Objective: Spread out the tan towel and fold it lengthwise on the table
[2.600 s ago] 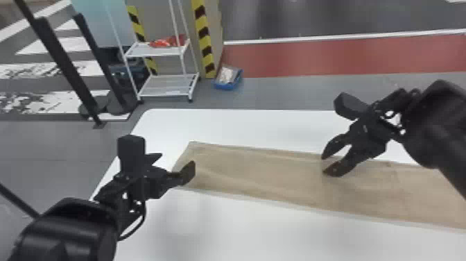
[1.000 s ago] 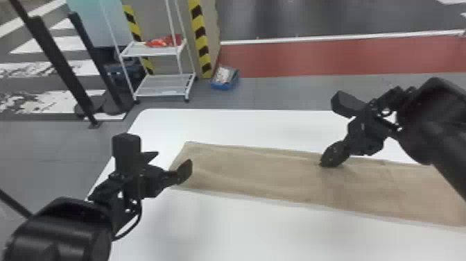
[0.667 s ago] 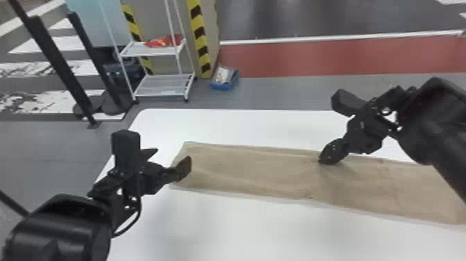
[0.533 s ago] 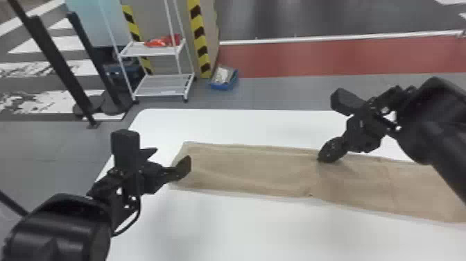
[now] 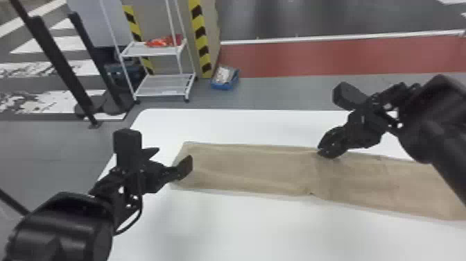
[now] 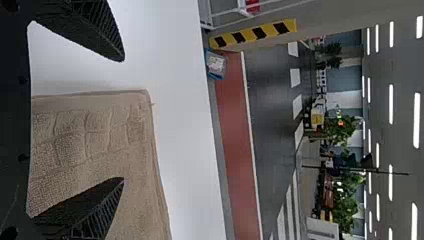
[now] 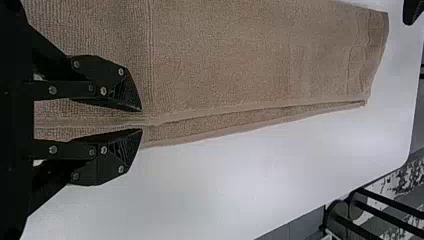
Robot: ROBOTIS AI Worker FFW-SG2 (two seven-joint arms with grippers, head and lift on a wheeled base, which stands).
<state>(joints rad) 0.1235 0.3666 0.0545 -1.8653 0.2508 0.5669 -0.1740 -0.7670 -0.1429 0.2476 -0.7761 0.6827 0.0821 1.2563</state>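
The tan towel (image 5: pixel 242 168) lies as a long folded strip across the white table, its layered long edge visible on the towel (image 7: pixel 260 65) in the right wrist view. Over its left end, my left gripper (image 5: pixel 170 160) stands open; in its own wrist view the left gripper (image 6: pixel 123 120) has widely parted fingers, one over the towel (image 6: pixel 95 145) and one over bare table. At the far long edge, around mid-length, my right gripper (image 5: pixel 325 151) is shut on the towel. From its wrist, the right gripper (image 7: pixel 142 120) has a ridge of the edge between its fingertips.
White table (image 5: pixel 222 229) surface lies in front of and behind the towel. Beyond the table are a white wire rack (image 5: pixel 163 85), a blue bin (image 5: pixel 225 78) on the floor and black posts (image 5: pixel 59 66) at the left.
The right gripper's fingers, parted earlier, have come together on the far edge, and it has shifted slightly left. A small kink has formed in the towel's near edge. The left gripper has barely moved.
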